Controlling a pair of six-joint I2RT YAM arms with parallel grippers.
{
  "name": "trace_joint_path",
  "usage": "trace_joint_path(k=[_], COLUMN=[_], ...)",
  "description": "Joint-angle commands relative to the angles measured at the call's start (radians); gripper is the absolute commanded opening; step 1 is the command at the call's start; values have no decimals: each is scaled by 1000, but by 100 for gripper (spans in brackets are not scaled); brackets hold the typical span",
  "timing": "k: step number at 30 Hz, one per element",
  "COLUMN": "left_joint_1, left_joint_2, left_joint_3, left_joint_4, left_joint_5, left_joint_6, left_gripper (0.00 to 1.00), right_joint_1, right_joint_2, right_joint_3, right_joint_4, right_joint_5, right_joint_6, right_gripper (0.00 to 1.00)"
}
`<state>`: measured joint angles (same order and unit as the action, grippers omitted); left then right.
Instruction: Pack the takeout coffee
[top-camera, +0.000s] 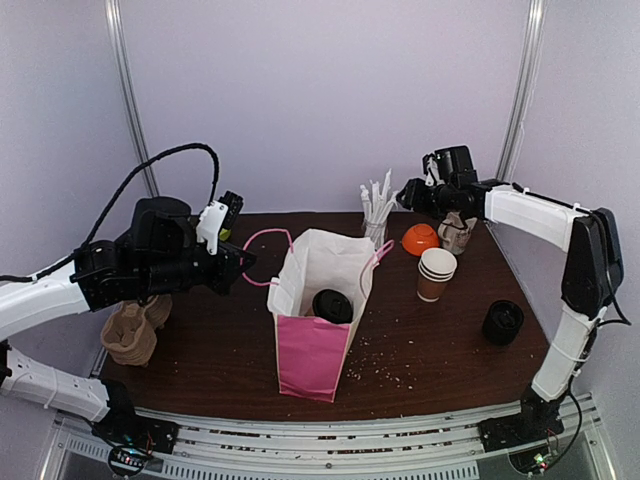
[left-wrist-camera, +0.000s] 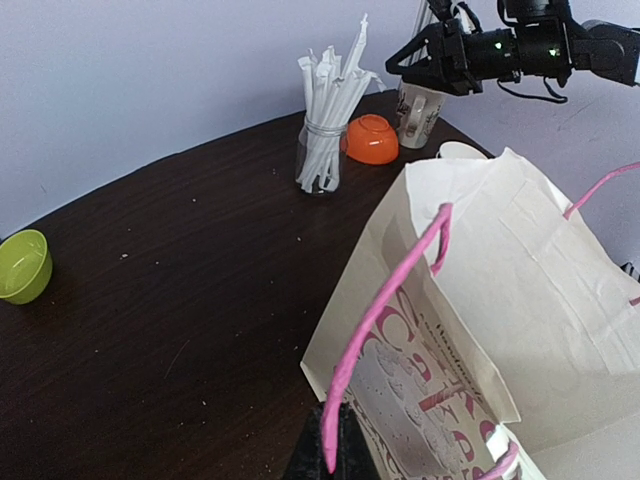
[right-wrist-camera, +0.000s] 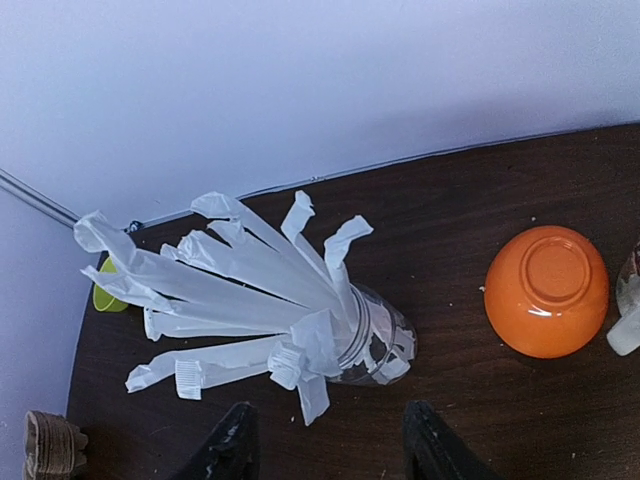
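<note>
A takeout coffee cup with a black lid (top-camera: 332, 305) stands inside the open paper bag (top-camera: 318, 345), which is cream with a pink front. My left gripper (top-camera: 243, 264) is shut on the bag's pink handle (left-wrist-camera: 390, 300); in the left wrist view its tips (left-wrist-camera: 335, 455) pinch the cord's lower end. A stack of lidless brown paper cups (top-camera: 436, 273) stands right of the bag. My right gripper (right-wrist-camera: 330, 445) is open and holds nothing. It hangs above the glass jar of wrapped straws (right-wrist-camera: 375, 340) at the back of the table, and shows as the right gripper (top-camera: 405, 196) from above.
An upturned orange bowl (top-camera: 421, 238) and a patterned mug (top-camera: 457, 232) sit right of the straws jar (top-camera: 374, 222). Black lids (top-camera: 502, 322) lie near the right edge. A cardboard cup carrier (top-camera: 135, 330) sits at the left. A green bowl (left-wrist-camera: 22, 265) is at the back left.
</note>
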<state>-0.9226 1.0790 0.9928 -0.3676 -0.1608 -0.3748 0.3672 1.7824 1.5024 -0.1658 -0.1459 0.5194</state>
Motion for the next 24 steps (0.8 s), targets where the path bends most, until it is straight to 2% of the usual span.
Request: trace_joint_path(k=[1,7,10,13,20,24], left_joint_1=[7,7,7,7,6,6], left_joint_2=[6,9,10,13,14,14], left_joint_3=[13,12,13,15,19,19], left_joint_4=[37,34,33,34,32,31], left_joint_5=[4,0,-2,-2,-1,1], left_joint_6=[-4,-3,-3,-3,-1,-4], left_gripper=[0,0,0,0,0,0], right_joint_1=[-7,-10,-12,-13,-14,-15], right_joint_2=[27,68,80,84,73,58], right_joint_3=[14,47,58,61,65,70], right_joint_4=[74,55,47,49,57,49], right_joint_5=[-86,-97,-100,-112,-133,-136], right_joint_6=[62,68,69,70,71,70], right_gripper=[51,46,38,24,2,0])
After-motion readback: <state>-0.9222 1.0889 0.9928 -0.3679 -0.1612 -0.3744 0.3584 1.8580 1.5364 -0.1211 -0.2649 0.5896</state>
